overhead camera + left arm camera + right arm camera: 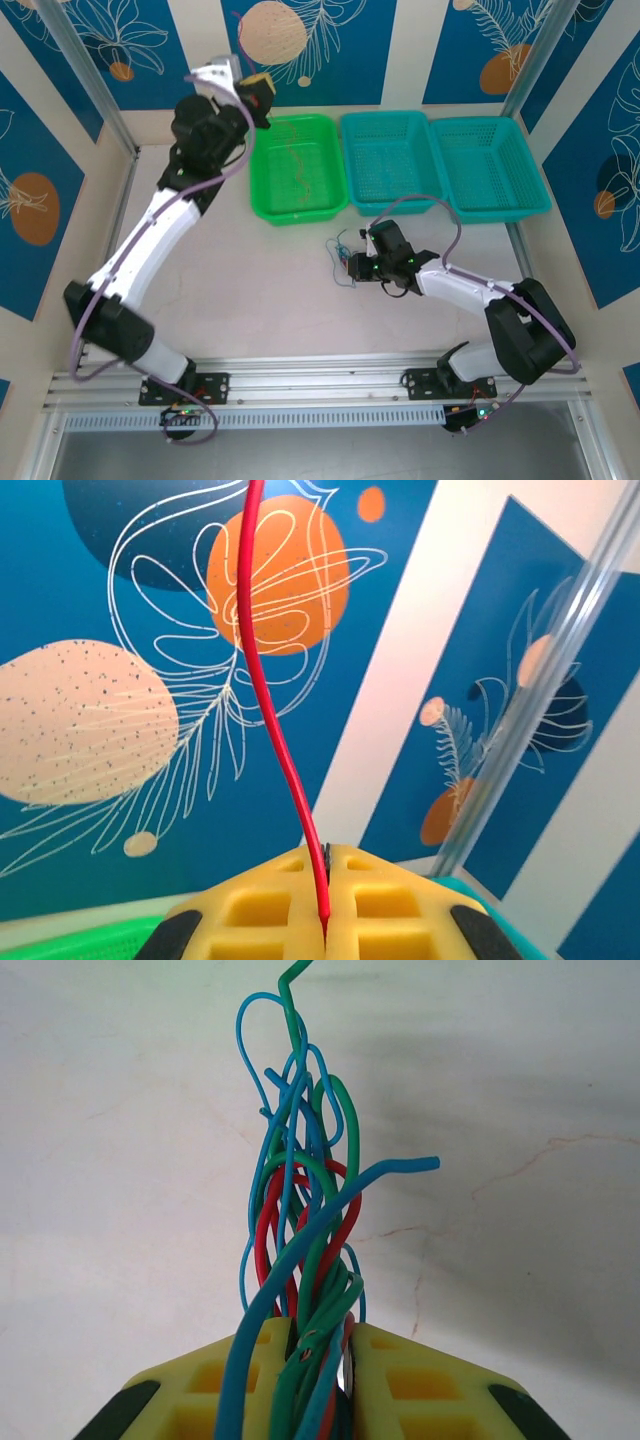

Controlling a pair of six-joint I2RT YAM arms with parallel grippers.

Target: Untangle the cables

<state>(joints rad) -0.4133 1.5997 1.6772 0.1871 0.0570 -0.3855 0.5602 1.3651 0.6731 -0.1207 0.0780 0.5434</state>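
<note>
Pinching one single red cable [285, 750], the jaws of the left arm [150, 225] are pressed together. In the left wrist view the cable comes out from the slit between the two yellow pads [250, 905] and rises in a soft curve in front of the blue wall. From above, this arm reaches to the far left part of the desk [260, 290], and its jaws are lifted in the air at the far left corner of the green basket [300, 214]. Inside this basket some thin reddish wires [297, 165] lie on the bottom. Two teal baskets stand in the same row along the far edge of the desk: the middle basket [385, 117] touches the green one, and the right basket [500, 213] is just beside it. The right arm [460, 285] is low over the desk, near the middle, just in front of the gap between the green basket and the middle one. Its jaws are closed on a bundle of cables [300, 1230], blue, green and red, which are twisted around each other. The bundle goes out from between the yellow pads [420, 1385], and its free ends spread over the pale desk [520, 1090]. From above, the same bundle [343, 252] is a small knot on the desk, at the left of the right jaws.
</note>
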